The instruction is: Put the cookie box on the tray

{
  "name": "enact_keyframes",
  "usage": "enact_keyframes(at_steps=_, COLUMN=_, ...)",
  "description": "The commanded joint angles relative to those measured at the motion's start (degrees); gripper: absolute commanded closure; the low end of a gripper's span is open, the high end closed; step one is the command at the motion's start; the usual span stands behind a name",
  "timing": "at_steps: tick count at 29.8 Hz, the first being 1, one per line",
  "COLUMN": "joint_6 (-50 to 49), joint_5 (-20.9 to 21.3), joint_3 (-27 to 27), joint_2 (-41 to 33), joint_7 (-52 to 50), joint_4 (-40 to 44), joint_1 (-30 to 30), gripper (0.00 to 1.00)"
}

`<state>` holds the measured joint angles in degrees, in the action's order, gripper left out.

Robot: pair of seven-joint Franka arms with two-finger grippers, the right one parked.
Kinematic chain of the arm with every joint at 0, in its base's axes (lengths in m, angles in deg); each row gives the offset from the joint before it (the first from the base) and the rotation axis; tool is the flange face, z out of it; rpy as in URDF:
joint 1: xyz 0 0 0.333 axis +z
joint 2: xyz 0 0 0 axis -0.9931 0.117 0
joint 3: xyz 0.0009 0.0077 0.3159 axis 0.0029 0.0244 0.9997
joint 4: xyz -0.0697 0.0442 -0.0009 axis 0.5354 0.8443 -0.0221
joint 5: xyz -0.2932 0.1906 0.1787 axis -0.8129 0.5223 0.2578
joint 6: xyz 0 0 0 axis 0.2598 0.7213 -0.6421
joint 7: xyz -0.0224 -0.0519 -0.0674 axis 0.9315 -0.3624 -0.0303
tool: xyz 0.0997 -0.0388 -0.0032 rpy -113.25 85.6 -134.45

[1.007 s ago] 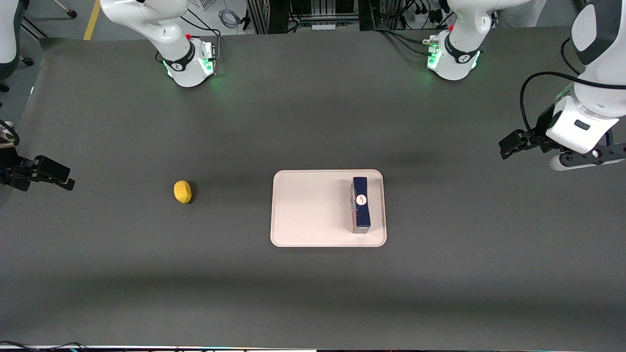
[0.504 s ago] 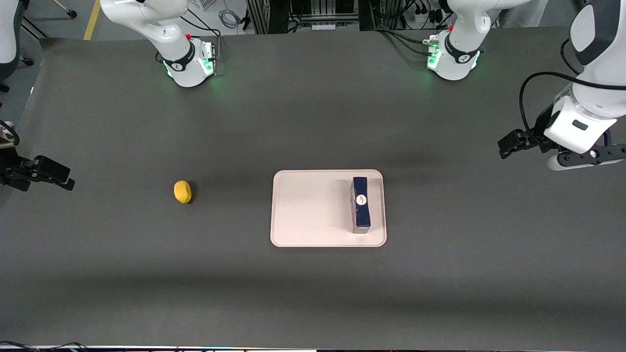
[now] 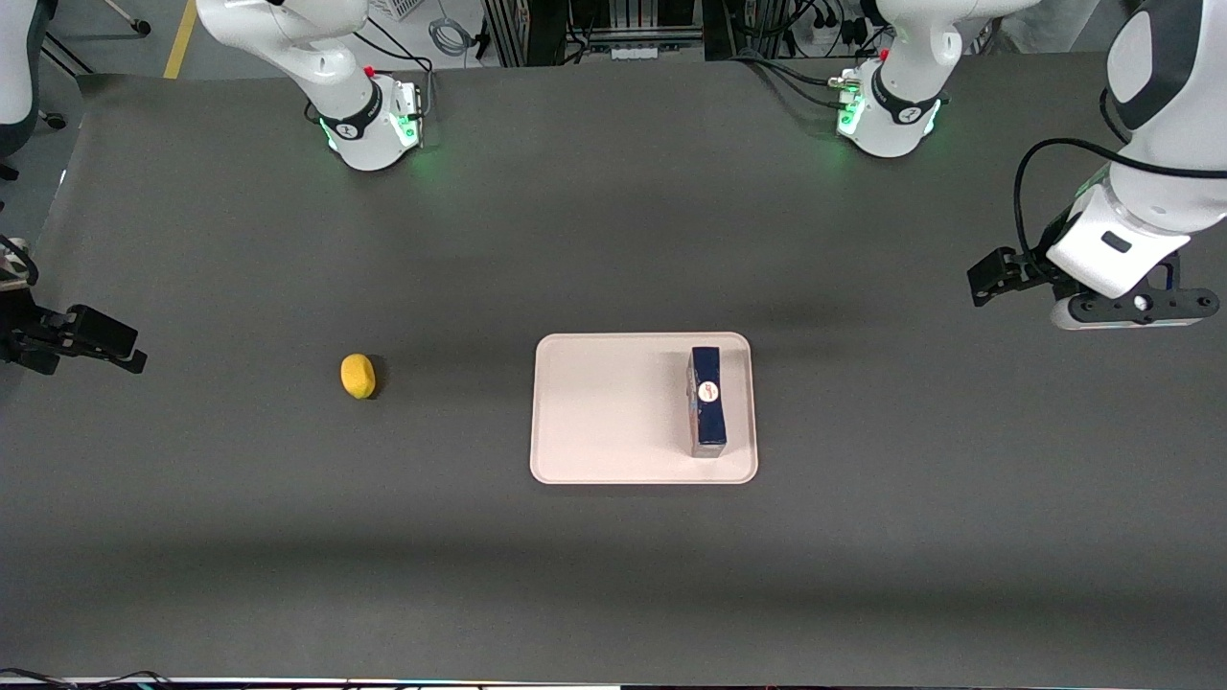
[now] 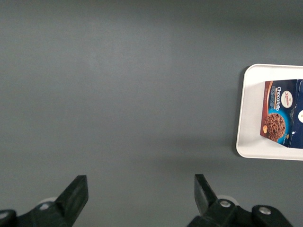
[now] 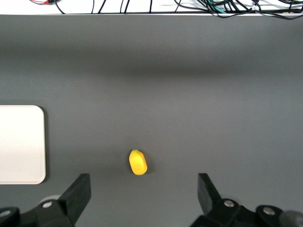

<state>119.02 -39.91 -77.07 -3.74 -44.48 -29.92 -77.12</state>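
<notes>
The cookie box (image 3: 707, 401), dark blue with a round white-red logo, rests on the pale pinkish-cream tray (image 3: 613, 412), near the tray's end toward the working arm. The left wrist view shows the cookie box (image 4: 284, 113) with its chocolate cookie picture, lying inside the rim of the tray (image 4: 247, 118). My left gripper (image 3: 1131, 309) hangs over bare table well off toward the working arm's end, away from tray and box. The left gripper (image 4: 139, 178) is open, with only grey table surface between its fingers.
A small yellow lump (image 3: 357, 375) lies on the dark grey table toward the parked arm's end, apart from the tray; the right wrist view shows the yellow lump (image 5: 138, 162) too. Two arm bases (image 3: 369, 120) stand along the table's edge farthest from the front camera.
My left gripper has drifted slightly farther from the front camera and a touch toward the tray. The cookie box, tray and yellow lump have not moved.
</notes>
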Motion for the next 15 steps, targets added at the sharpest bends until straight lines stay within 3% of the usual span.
enact_keyframes(at_steps=1, joint_6=-2.2, joint_5=0.2, joint_3=0.1, joint_2=0.3, joint_7=0.1, joint_4=2.0, joint_1=-0.6, gripper=0.0)
enact_keyframes(at_steps=15, joint_6=-2.3, joint_5=0.1, joint_3=0.1, joint_2=0.7, joint_7=0.2, joint_4=3.5, joint_1=-1.7, gripper=0.0)
